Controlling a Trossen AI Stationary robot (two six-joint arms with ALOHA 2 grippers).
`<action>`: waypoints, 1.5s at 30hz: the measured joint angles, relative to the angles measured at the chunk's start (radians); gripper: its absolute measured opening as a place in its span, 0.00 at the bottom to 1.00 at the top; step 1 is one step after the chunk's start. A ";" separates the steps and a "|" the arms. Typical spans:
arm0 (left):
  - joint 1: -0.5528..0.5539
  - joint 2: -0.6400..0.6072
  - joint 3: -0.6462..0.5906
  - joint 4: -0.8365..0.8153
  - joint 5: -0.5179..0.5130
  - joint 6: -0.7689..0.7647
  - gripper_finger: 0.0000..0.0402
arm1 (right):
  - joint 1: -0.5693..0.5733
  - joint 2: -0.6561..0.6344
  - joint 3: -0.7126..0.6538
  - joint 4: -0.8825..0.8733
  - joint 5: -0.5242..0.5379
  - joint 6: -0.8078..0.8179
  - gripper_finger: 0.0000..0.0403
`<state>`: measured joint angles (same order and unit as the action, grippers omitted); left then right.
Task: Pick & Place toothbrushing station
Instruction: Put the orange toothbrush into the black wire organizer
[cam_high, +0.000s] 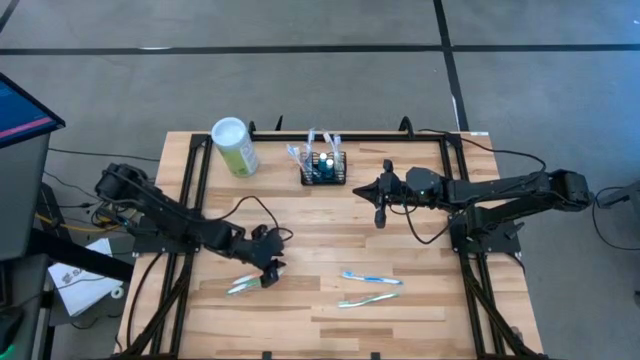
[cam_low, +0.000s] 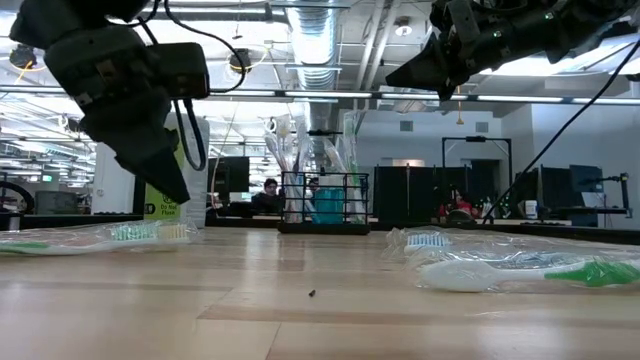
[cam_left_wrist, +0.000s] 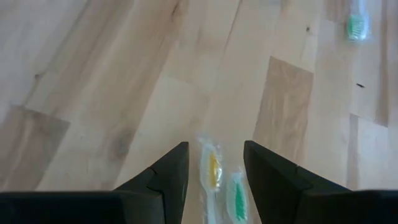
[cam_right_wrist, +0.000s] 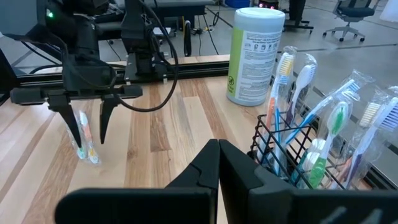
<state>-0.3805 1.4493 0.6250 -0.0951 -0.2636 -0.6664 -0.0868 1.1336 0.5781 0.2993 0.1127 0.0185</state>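
While the black wire-mesh toothbrushing station (cam_high: 324, 168) stands at the far middle of the tabletop (cam_high: 400, 320), already bristling with upright wrapped brushes, the left tool (cam_high: 268, 272) hangs low over the near left part of the surface with its fingers spread. Between those fingers, in the left wrist view, lies a pair of wrapped toothbrushes (cam_left_wrist: 221, 186), one with a yellow head and one with a green head, so the fingers seem set astride the packet, ready to close on it; nothing is gripped yet. The right wrist view shows the same thing from across the tabletop: the tips hang at the packet's two sides.

The right tool (cam_high: 380, 216) is closed and empty, raised in the air just beside the station, probably parked clear so the basket's open top stays reachable. Two more wrapped toothbrushes (cam_high: 370, 288) lie flat on the near right of the tabletop, apart from both arms, likely waiting their turn.

A pale-green wipes canister (cam_right_wrist: 256, 55) with a white lid stands near the station. Its label carries dense printed text and a small round symbol, but none of it can be read.
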 joint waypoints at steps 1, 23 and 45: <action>0.000 0.007 0.000 0.000 0.000 -0.007 0.37 | 0.000 0.000 0.000 0.000 0.000 0.000 0.00; 0.000 0.153 0.001 0.078 0.042 -0.048 0.27 | 0.000 0.000 0.000 0.000 0.000 0.000 0.00; 0.000 0.133 0.000 0.130 -0.056 -0.045 0.00 | 0.000 0.000 0.000 0.000 0.000 0.000 0.00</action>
<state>-0.3805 1.5826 0.6247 0.0344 -0.3192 -0.7113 -0.0872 1.1336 0.5781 0.2989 0.1124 0.0185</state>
